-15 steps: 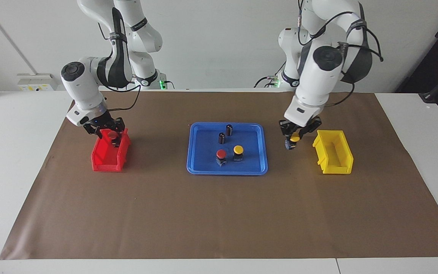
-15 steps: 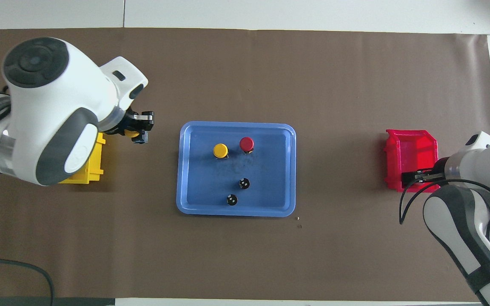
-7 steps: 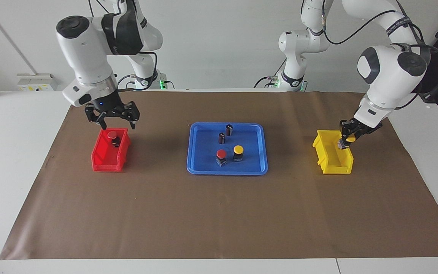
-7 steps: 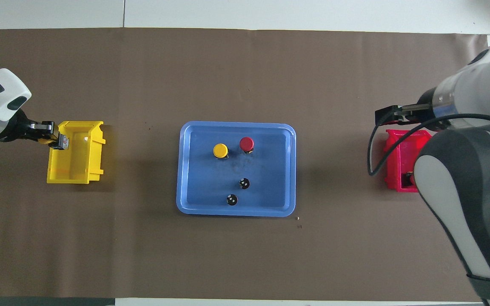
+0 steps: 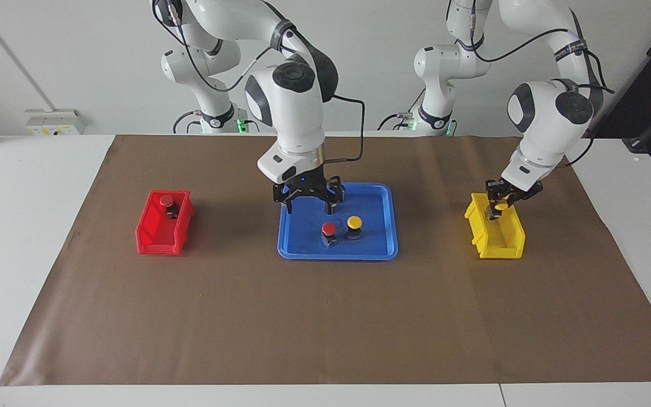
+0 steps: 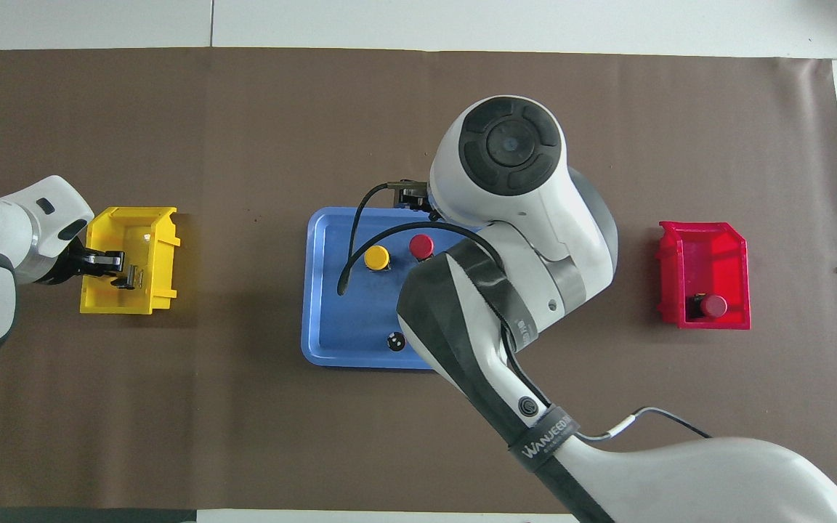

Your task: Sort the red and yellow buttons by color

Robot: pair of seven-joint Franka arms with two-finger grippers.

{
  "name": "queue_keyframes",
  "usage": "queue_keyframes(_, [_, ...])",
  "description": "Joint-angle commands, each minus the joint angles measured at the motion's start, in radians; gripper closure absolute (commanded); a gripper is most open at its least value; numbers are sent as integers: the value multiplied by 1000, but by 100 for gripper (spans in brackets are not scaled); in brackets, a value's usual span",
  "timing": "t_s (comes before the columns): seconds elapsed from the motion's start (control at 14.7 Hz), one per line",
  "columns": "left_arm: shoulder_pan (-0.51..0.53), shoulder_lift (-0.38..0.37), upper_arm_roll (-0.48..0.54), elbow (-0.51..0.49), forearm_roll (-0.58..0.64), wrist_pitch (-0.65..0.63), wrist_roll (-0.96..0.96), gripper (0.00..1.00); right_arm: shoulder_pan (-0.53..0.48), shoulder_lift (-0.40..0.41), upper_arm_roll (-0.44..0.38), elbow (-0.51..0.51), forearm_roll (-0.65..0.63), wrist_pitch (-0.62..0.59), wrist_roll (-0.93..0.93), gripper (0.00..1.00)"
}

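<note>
Buttons are split between three places. One red button (image 5: 167, 202) is seen lying in the red bin (image 5: 163, 237), at the right arm's end of the table. A second red button (image 5: 329, 230) and a yellow button (image 5: 354, 224) stand side by side in the blue tray (image 5: 382, 249), the yellow one toward the left arm's end. The right gripper (image 5: 308, 199) is held over the tray, fingers spread, nothing between them. The left gripper (image 5: 499, 203) is positioned over the yellow bin (image 5: 498, 246), pinched on another yellow button (image 5: 501, 206). One dark cylinder (image 6: 395, 341) is visible in the tray, nearer to the robots than the buttons.
</note>
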Motion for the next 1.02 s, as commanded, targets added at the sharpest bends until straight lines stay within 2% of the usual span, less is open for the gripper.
queue_keyframes(0.0, [20, -31, -7, -93, 11, 90, 18, 98, 20, 53, -4, -7, -40, 68, 36, 5])
queue_keyframes(0.2, [21, -17, -7, -102, 12, 124, 20, 97, 29, 44, -3, -81, -51, 131, 40, 15])
queue_keyframes(0.27, [21, -5, -7, -102, 12, 132, 20, 88, 40, 43, -3, -94, -51, 136, 39, 18])
queue_keyframes(0.41, [21, 0, -5, -102, 12, 144, 14, 45, 40, 37, -3, -119, -51, 136, 37, 20])
queue_keyframes(0.48, [21, 1, -5, -99, 11, 138, 15, 38, 40, 31, -3, -131, -51, 143, 37, 21])
queue_keyframes(0.61, [21, 1, -5, -79, 12, 124, 15, 35, 40, 20, -3, -171, -51, 172, 36, 23])
queue_keyframes(0.75, [21, -5, -5, 5, 12, 28, 15, 32, 41, 11, -3, -205, -51, 198, 37, 26])
queue_keyframes(0.82, [15, -9, -7, 68, 14, -44, 17, 23, 41, 9, -3, -209, -51, 203, 37, 27])
queue_keyframes(0.88, [9, -14, -11, 143, 18, -125, 17, 6, 43, 9, -3, -211, -51, 206, 37, 28])
queue_keyframes(0.95, [4, -19, -14, 233, 22, -208, 17, 0, 43, 5, -3, -217, -51, 208, 37, 29])
